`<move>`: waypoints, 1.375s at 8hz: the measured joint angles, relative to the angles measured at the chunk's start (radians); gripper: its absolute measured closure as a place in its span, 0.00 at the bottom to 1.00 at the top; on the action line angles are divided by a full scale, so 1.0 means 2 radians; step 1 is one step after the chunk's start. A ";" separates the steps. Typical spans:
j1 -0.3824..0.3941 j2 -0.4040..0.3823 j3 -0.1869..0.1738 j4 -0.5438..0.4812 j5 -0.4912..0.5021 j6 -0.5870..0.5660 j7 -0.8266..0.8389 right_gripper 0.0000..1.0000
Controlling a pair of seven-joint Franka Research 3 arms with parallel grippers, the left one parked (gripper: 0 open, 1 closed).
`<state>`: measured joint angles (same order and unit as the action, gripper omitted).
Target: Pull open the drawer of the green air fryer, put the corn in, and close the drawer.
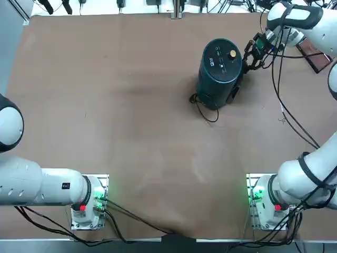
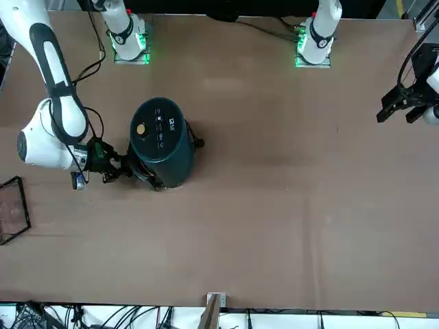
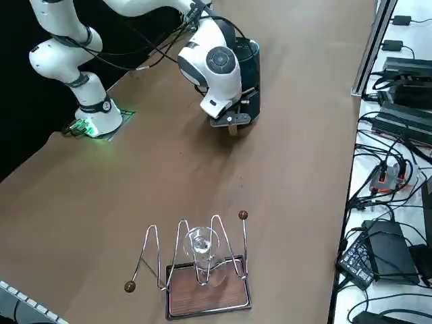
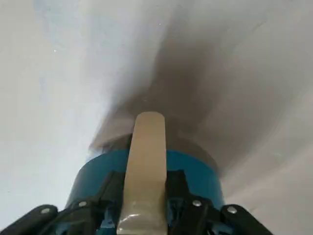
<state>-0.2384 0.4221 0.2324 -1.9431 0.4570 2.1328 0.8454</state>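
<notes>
The green air fryer [image 1: 220, 71] stands upright on the brown worktop [image 1: 116, 116], toward the far right part of it as the overhead camera sees it, well away from both arm bases. Its flat round top carries small white markings and a yellow knob [image 1: 232, 54], and a thin black cord [image 1: 204, 109] loops on the worktop from its near side.

The right pincer [image 1: 251, 54] is pressed against the fryer's side, on the side turned toward the worktop's right edge. In the front view it sits low at the fryer's flank [image 2: 116, 166], touching the dark shell. In the wrist view the fingers [image 4: 144, 166] are held apart, closed on a pale, flat, tab-like piece that juts from the fryer's teal-green body; I cannot tell for certain what that piece is. From the raised side camera, the arm's white wrist housing hides most of the contact.

The drawer cannot be told apart from the rest of the shell in any view, so whether it is out at all is unclear. The corn shows in none of them.

Near the right edge of the worktop stands a wire rack on a wooden base [image 3: 206, 287] holding a clear glass [image 3: 200, 251].
</notes>
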 joint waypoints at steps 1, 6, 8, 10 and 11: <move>0.000 0.000 0.000 0.000 0.000 0.000 0.000 0.55; 0.002 -0.005 -0.001 0.000 0.000 -0.008 0.008 0.55; 0.002 -0.006 -0.002 -0.001 0.001 -0.010 0.009 0.55; 0.000 -0.005 -0.004 -0.004 0.006 -0.012 0.009 0.55; -0.002 -0.005 -0.004 -0.005 0.010 -0.014 0.009 0.55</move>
<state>-0.2432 0.4114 0.2250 -1.9529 0.4769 2.1042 0.8640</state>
